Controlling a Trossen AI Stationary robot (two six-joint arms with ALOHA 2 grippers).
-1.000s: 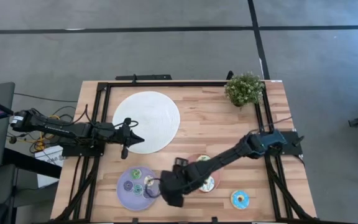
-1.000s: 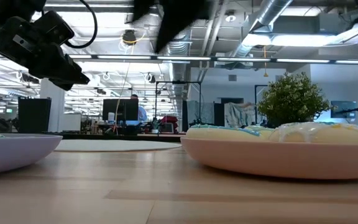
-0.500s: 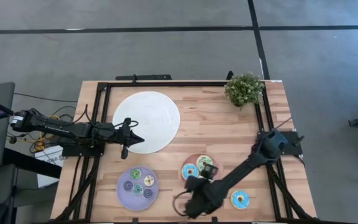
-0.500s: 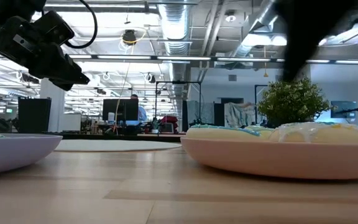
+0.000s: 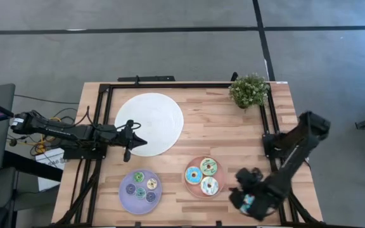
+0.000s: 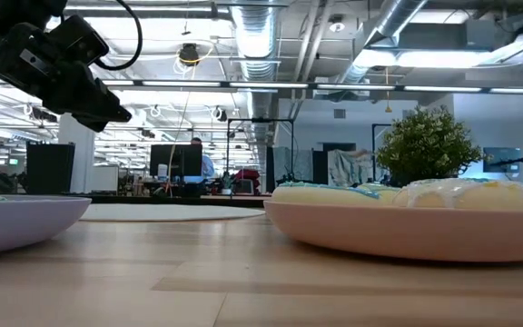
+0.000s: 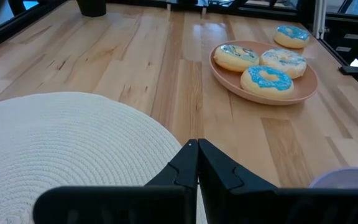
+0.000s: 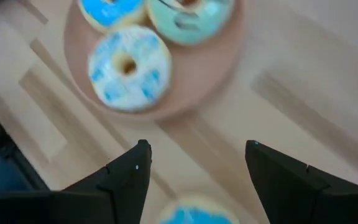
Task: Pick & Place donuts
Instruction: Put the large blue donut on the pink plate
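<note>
Right pincer hovers wide open over the loose blue donut on the counter, right of the pink plate. Next: drop, close. Left pincer waits shut.

Left arm: extended level from the table's left edge toward its middle, left gripper with fingers pressed together. Right arm: folded back along the right edge, right gripper pointing downward near the front right corner, fingers spread wide, nothing between them.

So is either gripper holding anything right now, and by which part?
Nothing is held. The right gripper is open above the loose blue donut; the left gripper is shut and empty.
</note>
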